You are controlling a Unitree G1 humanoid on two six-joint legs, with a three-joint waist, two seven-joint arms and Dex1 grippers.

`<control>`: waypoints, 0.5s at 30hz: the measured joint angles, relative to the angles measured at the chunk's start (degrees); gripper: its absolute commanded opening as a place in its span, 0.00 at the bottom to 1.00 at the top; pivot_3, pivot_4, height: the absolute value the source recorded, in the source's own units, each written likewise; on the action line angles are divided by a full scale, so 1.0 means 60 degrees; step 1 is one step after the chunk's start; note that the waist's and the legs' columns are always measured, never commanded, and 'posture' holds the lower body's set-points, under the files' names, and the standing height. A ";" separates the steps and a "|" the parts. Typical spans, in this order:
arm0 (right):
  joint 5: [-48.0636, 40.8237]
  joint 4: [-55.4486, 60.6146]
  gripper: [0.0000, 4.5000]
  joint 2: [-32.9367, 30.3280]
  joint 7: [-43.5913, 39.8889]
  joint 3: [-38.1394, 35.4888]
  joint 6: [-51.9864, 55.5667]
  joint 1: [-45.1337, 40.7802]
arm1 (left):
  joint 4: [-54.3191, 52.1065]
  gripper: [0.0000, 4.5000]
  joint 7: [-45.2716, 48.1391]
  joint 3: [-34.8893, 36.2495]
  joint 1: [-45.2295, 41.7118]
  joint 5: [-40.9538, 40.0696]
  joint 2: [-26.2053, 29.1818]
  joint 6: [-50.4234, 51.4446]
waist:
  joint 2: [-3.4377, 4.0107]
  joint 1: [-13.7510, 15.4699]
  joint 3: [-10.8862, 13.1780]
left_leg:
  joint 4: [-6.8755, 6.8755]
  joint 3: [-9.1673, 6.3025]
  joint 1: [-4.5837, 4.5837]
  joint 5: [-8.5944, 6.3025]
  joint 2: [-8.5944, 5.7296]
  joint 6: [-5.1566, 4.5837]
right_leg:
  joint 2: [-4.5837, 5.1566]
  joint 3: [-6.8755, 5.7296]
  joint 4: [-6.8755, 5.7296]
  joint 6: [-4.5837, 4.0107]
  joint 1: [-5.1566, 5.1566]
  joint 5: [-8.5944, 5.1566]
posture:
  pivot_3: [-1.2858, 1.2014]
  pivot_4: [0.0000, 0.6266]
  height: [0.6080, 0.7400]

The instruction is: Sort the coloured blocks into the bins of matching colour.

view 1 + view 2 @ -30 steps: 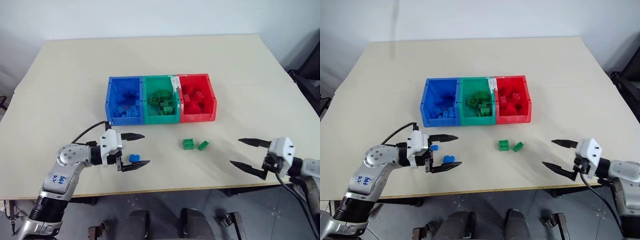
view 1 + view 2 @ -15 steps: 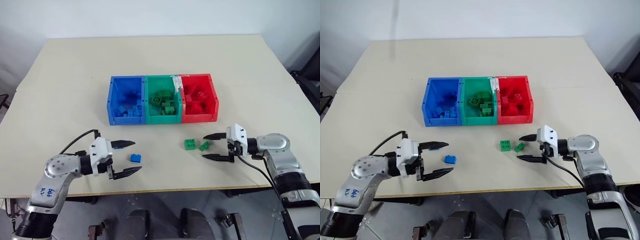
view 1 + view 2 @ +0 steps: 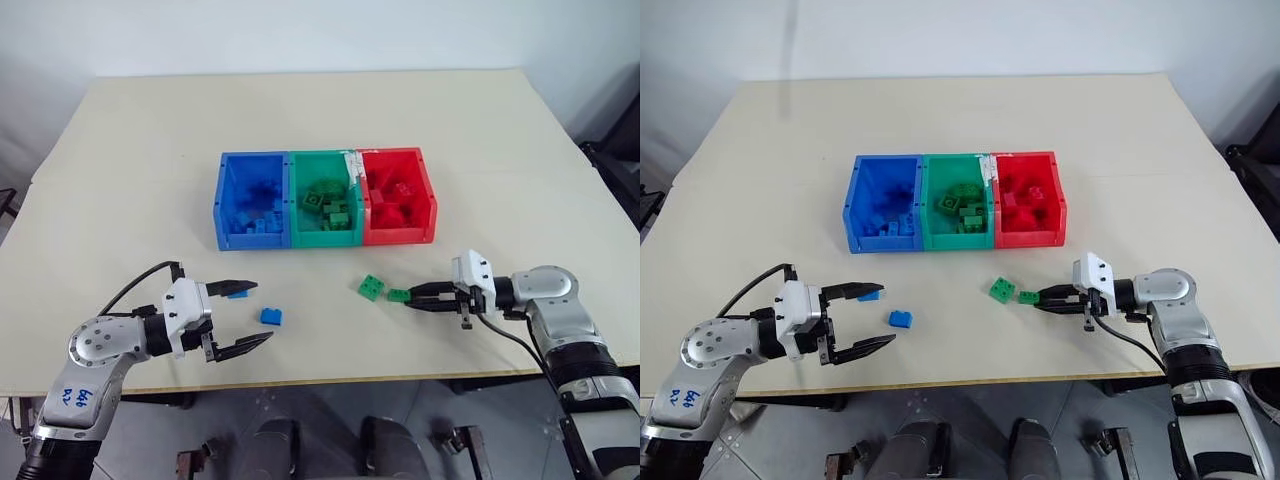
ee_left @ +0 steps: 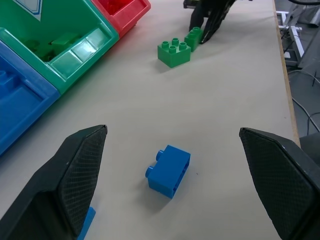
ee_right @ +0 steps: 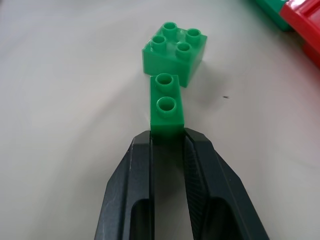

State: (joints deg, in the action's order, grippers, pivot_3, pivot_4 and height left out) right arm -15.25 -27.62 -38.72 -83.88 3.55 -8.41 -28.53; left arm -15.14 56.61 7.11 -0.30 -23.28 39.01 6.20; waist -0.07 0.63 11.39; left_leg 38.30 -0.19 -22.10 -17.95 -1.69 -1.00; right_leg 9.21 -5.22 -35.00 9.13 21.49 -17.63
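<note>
most blocks already sit in the bins [image 3: 325,199]. your right gripper [image 5: 167,134] is clamped on a narrow green block [image 5: 166,105] on the table [image 3: 520,170] — 3 loose remain: green square block [image 3: 371,287], 2 blue blocks [image 3: 271,316]. left gripper [image 3: 245,316] gapes wide, empty.

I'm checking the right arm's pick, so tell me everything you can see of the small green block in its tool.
The small green block is a narrow, glossy plastic brick with two round studs in a row on top. It sits studs-up at table level, its near end pinched between the right tool's two black fingers. Its far end meets, or nearly meets, a corner of the four-stud green block. It lies on the beige table in front of the bins.
</note>
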 measured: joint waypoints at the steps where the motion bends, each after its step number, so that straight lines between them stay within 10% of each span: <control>1: -0.0175 0.0385 0.09 -0.0037 0.0012 -0.0070 0.0303 0.0088 | 0.0001 1.00 -0.0062 0.0072 0.0078 0.0000 -0.0024 -0.0003 | 0.0000 0.0000 0.0000 | 0.0000 0.0000 -0.0001 0.0000 0.0001 0.0000 | 0.0000 0.0000 0.0001 0.0000 0.0000 0.0000 | 0.52 0.24 1.00; 15: -0.1159 0.3088 0.09 0.1905 0.4371 -0.0229 0.5244 -0.2341 | -0.0415 1.00 -0.1868 0.1685 0.1183 -0.0181 -0.0818 0.0027 | 0.0002 -0.0168 0.0001 | -0.0010 0.0014 -0.0005 -0.0009 0.0008 0.0016 | 0.0000 0.0017 -0.0014 -0.0001 0.0037 0.0000 | 0.52 0.24 1.00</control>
State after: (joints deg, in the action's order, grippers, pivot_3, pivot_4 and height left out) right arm -22.20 -9.09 -27.29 -57.65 2.18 23.05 -42.58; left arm -17.63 45.40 17.22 6.80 -24.37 34.10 6.36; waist -0.06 -0.38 11.40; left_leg 38.24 -0.11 -22.13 -18.01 -1.64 -0.91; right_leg 9.21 -5.12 -35.09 9.12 21.71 -17.63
